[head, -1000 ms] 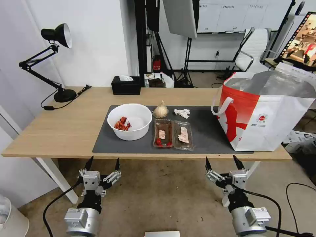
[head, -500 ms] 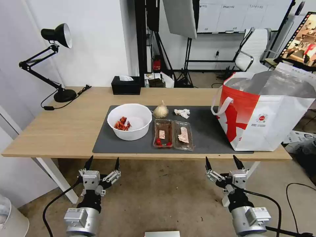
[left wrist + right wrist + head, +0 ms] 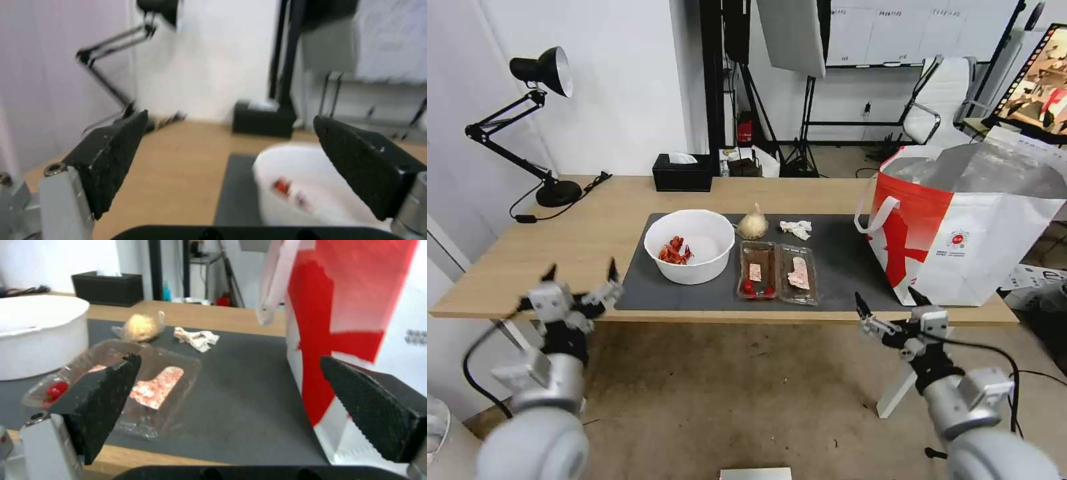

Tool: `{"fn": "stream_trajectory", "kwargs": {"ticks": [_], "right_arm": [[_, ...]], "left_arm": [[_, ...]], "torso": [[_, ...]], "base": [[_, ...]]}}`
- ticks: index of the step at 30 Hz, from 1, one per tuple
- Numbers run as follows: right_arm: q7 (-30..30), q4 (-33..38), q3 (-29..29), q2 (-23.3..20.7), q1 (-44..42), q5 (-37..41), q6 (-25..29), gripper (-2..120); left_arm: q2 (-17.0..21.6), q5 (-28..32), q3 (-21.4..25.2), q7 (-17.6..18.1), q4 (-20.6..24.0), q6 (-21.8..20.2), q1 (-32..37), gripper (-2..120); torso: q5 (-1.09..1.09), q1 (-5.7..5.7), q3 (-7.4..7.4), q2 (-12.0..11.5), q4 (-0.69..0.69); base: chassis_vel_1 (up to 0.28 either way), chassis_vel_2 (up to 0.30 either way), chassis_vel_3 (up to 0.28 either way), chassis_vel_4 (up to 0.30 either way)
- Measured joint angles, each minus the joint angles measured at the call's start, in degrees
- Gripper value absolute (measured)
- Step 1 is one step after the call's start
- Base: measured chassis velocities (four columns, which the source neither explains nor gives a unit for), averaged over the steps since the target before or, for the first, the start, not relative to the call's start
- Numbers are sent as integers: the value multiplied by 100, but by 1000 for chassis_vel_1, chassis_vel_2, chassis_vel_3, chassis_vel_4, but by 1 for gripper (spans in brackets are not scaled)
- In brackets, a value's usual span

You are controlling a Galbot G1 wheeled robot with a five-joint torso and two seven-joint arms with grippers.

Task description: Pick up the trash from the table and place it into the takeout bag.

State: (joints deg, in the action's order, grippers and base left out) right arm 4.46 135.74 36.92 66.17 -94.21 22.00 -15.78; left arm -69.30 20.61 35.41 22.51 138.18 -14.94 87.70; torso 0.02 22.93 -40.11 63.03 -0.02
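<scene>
Head view: both claws, left claw (image 3: 580, 280) and right claw (image 3: 892, 309), are being held released at the surface (image 3: 594, 233) edge. Bowl (image 3: 689, 245), clamshell tray (image 3: 778, 272), napkin (image 3: 796, 229) and baggie (image 3: 752, 224) are lying on the mat (image 3: 840, 267) beside the takeout bag (image 3: 960, 233). Tray judged light, flimsy, best pinched at the rim. Logo writing unreadable.

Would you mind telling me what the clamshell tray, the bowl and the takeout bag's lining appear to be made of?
The clamshell tray looks like thin clear plastic: its contents show through, and it glints. The bowl appears to be smooth, opaque white plastic or ceramic; the look leaves it open. The takeout bag seems to be coated woven fabric outside, with a silvery, wrinkled lining, probably foil.
</scene>
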Motion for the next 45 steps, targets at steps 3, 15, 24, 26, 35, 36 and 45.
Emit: {"fn": "stream_trajectory", "kwargs": {"ticks": [3,15,24,26,35,36,45], "right_arm": [[183,164,223,-800,358,889,-638,100],[234,225,302,-1146,527,1308,-797,100],[-87,-5,33,-672,326,868,112,100],[-94,-38,13,-656,313,854,116,100],[-94,-657,-423,-439,457,653,369,100],[-94,-657,-423,-439,457,653,369,100],[1582,-830,-2170,116,1337,3741,323,100]], "left_arm": [[-20,10,-87,-259,-78,634,0,100],[-34,-5,-115,-335,-130,662,43,100],[-54,-41,-156,-398,-265,651,125,100],[-71,-65,-165,-416,-287,651,141,100],[-275,-295,-297,-549,-622,690,245,100],[-275,-295,-297,-549,-622,690,245,100],[-245,-359,-261,-608,-693,768,413,100]], "torso": [[-2,0,0,-1,1],[-4,0,0,0,2],[-3,-1,1,0,1],[-2,-1,1,0,2],[-2,-1,1,0,1],[-2,-1,1,0,1],[-5,-1,1,0,3]], "base": [[0,0,0,0],[0,0,0,0],[0,0,0,0],[0,0,0,0],[0,0,0,0],[0,0,0,0],[0,0,0,0]]}}
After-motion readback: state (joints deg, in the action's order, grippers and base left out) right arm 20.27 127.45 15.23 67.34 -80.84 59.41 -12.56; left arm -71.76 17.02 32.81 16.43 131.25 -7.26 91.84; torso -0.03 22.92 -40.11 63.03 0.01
